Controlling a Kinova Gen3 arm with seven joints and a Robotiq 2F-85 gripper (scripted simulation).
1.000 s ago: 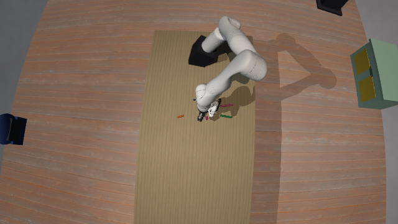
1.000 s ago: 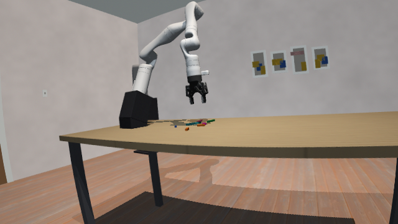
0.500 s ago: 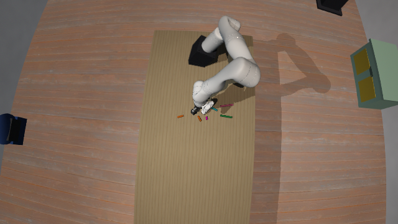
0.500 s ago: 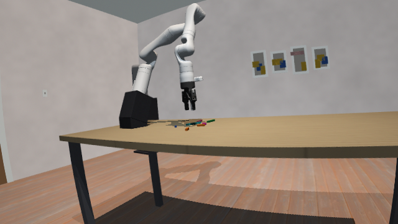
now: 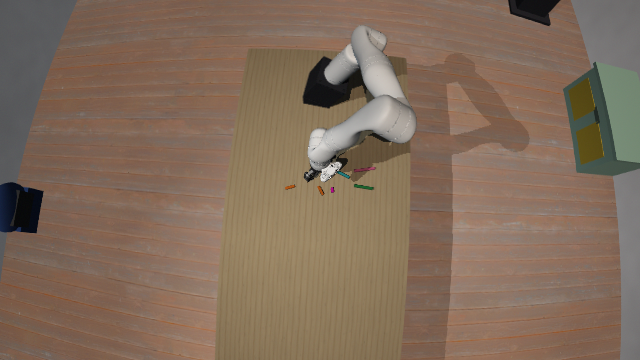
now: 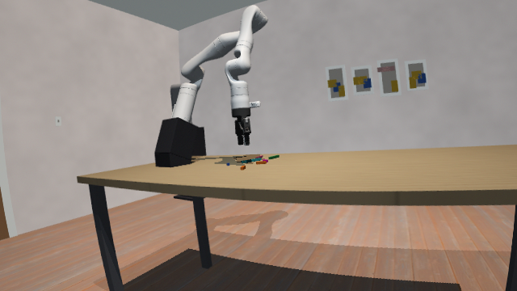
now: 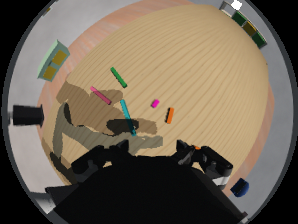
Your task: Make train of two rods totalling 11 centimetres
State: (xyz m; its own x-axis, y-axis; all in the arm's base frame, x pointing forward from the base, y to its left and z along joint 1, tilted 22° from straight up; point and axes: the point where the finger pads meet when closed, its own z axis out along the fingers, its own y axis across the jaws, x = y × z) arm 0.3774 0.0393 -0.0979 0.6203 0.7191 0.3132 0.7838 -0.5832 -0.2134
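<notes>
Hovering above the table [image 5: 310, 280] [image 6: 323, 174] [image 7: 210, 60], the gripper [image 5: 317, 175] [image 6: 243, 144] [image 7: 152, 145] has its jaws spread wide and holds nothing; the turquoise rod [image 5: 344, 174] [image 7: 127, 116] lies flat between the pink rod [image 5: 365, 169] [image 7: 101, 95] and the magenta rod [image 5: 332, 190] [image 7: 155, 103].

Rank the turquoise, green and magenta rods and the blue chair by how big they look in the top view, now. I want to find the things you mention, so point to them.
1. Blue chair [image 5: 9, 207]
2. Green rod [image 5: 364, 187] [image 6: 274, 157] [image 7: 119, 77]
3. Turquoise rod [image 5: 344, 175] [image 7: 126, 111], partly hidden by the arm there, so this is its visible part only
4. Magenta rod [image 5: 332, 190] [image 6: 265, 161] [image 7: 155, 103]
</notes>
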